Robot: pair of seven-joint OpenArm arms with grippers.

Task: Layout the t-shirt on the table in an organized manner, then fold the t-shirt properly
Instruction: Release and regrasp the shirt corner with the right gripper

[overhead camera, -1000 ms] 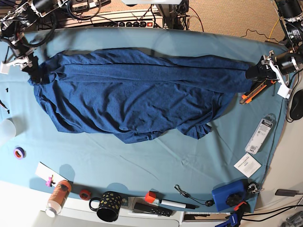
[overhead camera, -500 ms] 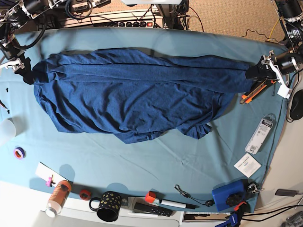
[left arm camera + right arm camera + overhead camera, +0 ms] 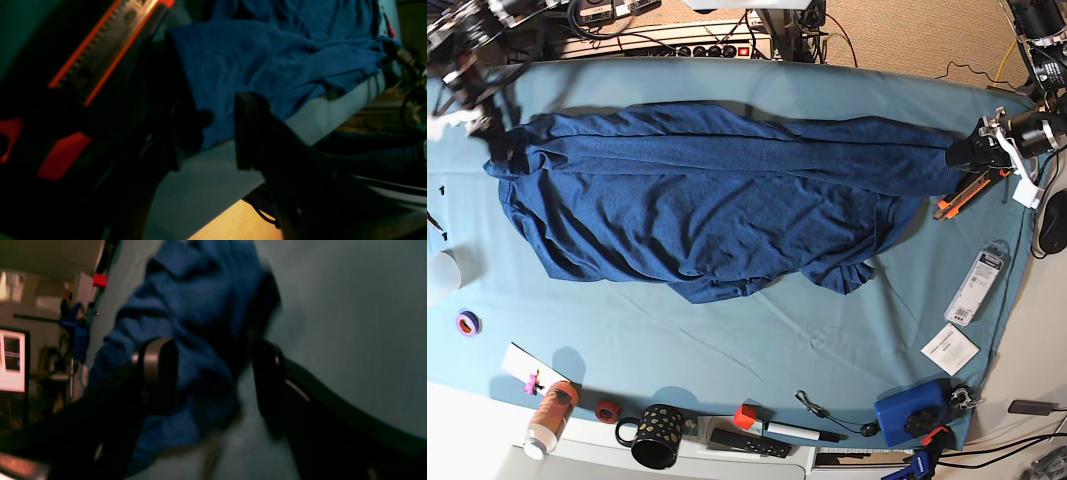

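The dark navy t-shirt (image 3: 707,200) lies stretched lengthwise across the teal table (image 3: 757,340), bunched along its front edge. My left gripper (image 3: 962,153) sits at the shirt's right end. In the left wrist view its fingers (image 3: 250,133) stand apart around the left gripper's gap (image 3: 218,133), with the t-shirt (image 3: 267,60) edge lying between them on the table (image 3: 206,186). My right gripper (image 3: 495,140) is at the shirt's left end. In the right wrist view the right gripper (image 3: 213,373) is wide open over the t-shirt (image 3: 186,300) and table (image 3: 350,323).
An orange-black utility knife (image 3: 962,195) lies just beside the left gripper. A white packet (image 3: 977,285), paper card (image 3: 949,348) and blue box (image 3: 910,412) sit at the right. A mug (image 3: 657,435), bottle (image 3: 550,415), marker (image 3: 797,432) and tape roll (image 3: 467,322) line the front.
My right gripper has opened wider and shifted slightly toward the table's back. The left arm has not moved.
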